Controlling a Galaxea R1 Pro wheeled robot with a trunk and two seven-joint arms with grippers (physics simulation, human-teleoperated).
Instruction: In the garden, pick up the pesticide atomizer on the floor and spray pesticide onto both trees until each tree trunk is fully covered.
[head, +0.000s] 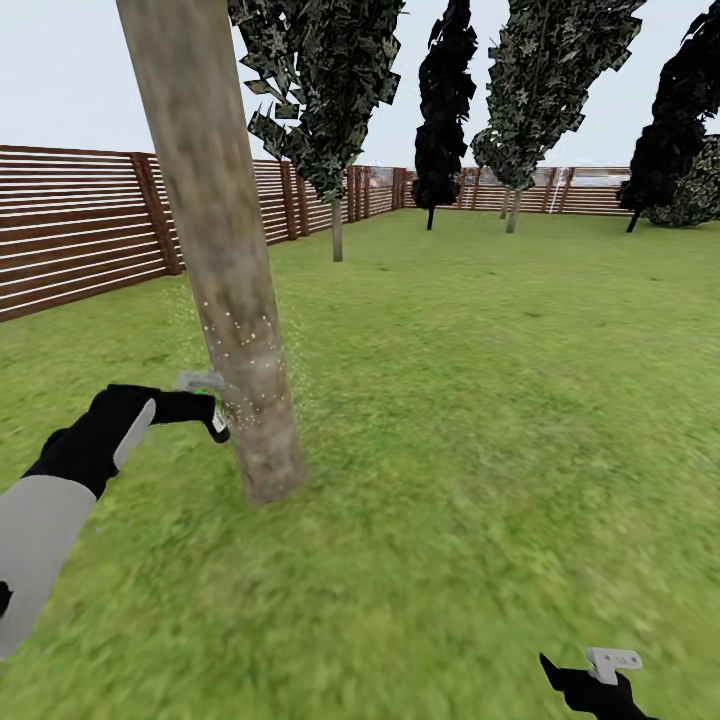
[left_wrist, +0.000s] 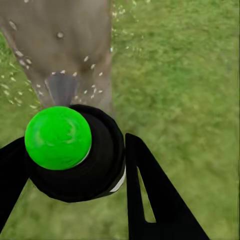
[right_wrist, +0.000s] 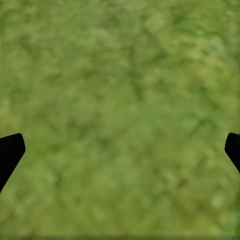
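Spray bottle (left_wrist: 75, 155) sits clamped in the left gripper (left_wrist: 70, 160), nozzle right up against the lower tree trunk (head: 235, 330); it looks small, light and rigid with a smooth round dark body and glossy green cap, so a grip across the body as now is right, though it could probably twist or slip. White droplet specks dot the mottled grey-beige bark, a thick smooth leaning column standing in grass (head: 450, 420) with a brown slat fence (head: 70, 225) behind. Right gripper (head: 590, 685) hangs low over the lawn, jaws wide and empty.
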